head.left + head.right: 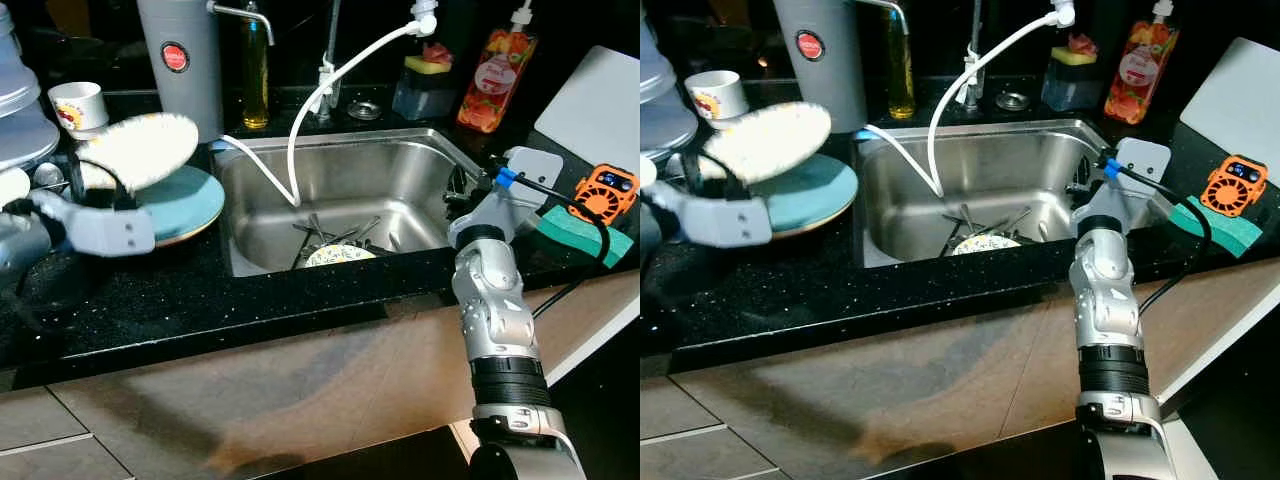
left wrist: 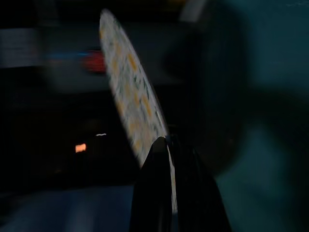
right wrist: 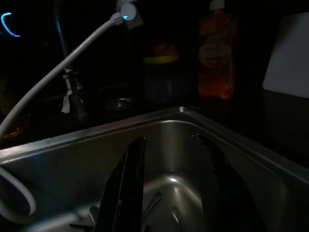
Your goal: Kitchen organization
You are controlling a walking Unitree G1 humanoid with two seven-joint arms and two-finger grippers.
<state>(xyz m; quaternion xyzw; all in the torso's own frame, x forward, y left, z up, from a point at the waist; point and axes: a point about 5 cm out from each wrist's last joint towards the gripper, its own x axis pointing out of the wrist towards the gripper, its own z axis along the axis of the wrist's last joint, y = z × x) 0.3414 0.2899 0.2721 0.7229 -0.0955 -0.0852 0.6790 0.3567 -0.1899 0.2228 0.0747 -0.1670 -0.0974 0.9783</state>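
My left gripper (image 1: 98,182) is shut on the rim of a cream patterned plate (image 1: 140,150). It holds the plate tilted just above a teal plate (image 1: 195,205) on the black counter left of the sink. The left wrist view shows the held plate (image 2: 128,101) edge-on between the black fingers (image 2: 161,193). My right gripper (image 3: 169,140) is open with nothing between its fingers, above the right end of the steel sink (image 1: 400,165). Another patterned plate (image 1: 340,255) and some cutlery (image 1: 325,232) lie on the sink bottom.
A white hose (image 1: 330,80) loops from the tap into the sink. A grey jug (image 1: 180,60), oil bottle (image 1: 254,70), sponge holder (image 1: 425,80) and soap bottle (image 1: 495,75) line the back. A cup (image 1: 78,105) stands far left; a green sponge (image 1: 580,230), orange device (image 1: 610,190) and white board (image 1: 600,100) lie right.
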